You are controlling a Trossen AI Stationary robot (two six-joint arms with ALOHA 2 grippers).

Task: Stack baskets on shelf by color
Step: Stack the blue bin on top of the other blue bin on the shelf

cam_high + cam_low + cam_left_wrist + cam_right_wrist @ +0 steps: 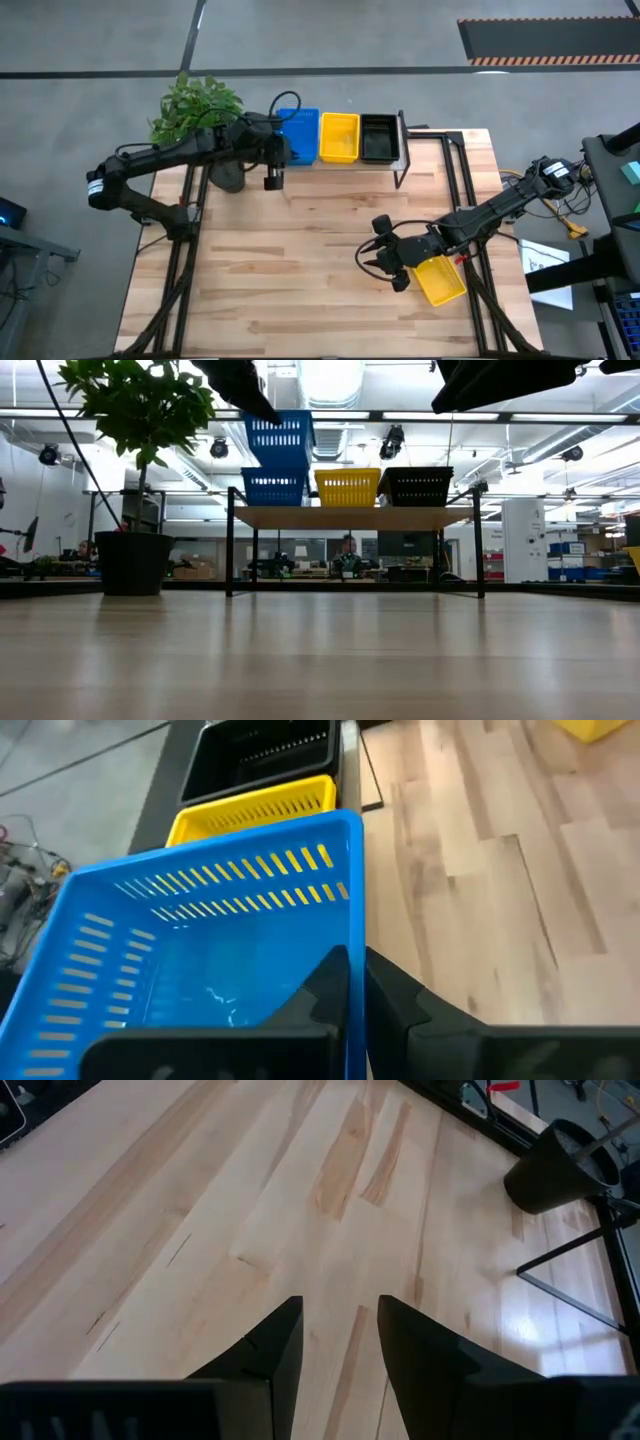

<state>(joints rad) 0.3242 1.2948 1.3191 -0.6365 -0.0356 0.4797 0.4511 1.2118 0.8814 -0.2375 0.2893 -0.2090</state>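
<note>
Plant [195,102] in a dark pot [133,562], on the desk [300,260] just left of the shelf [350,517].

Left pincer [357,982]: closed on the near wall of a blue basket [200,950], fingers either side of that wall. In the low view this held basket [279,439] hangs slightly tilted above the shelf's left end, its bottom at the rim of the basket beneath it.

Second blue basket [274,487]: on the shelf top at its left end, directly under the held one.

Yellow basket [338,137]: on the shelf top at its middle, just beside the blue one.

Black basket [378,138]: on the shelf top at its right end, just beside the yellow one. All three stand upright in one row along the shelf.

Shelf: light wood top on thin black legs, at the far edge of the desk, seen from the side in the low view with room and ceiling lights behind it.

Right pincer [385,262]: well apart from the shelf, toward the near right part of the desk, fingers [268,1350] parted with bare wood showing between them, gripping nothing.

Further yellow basket [439,279]: on the desk near its right edge, well apart from the shelf, lying askew and partly under the right arm, just behind the right pincer.
</note>
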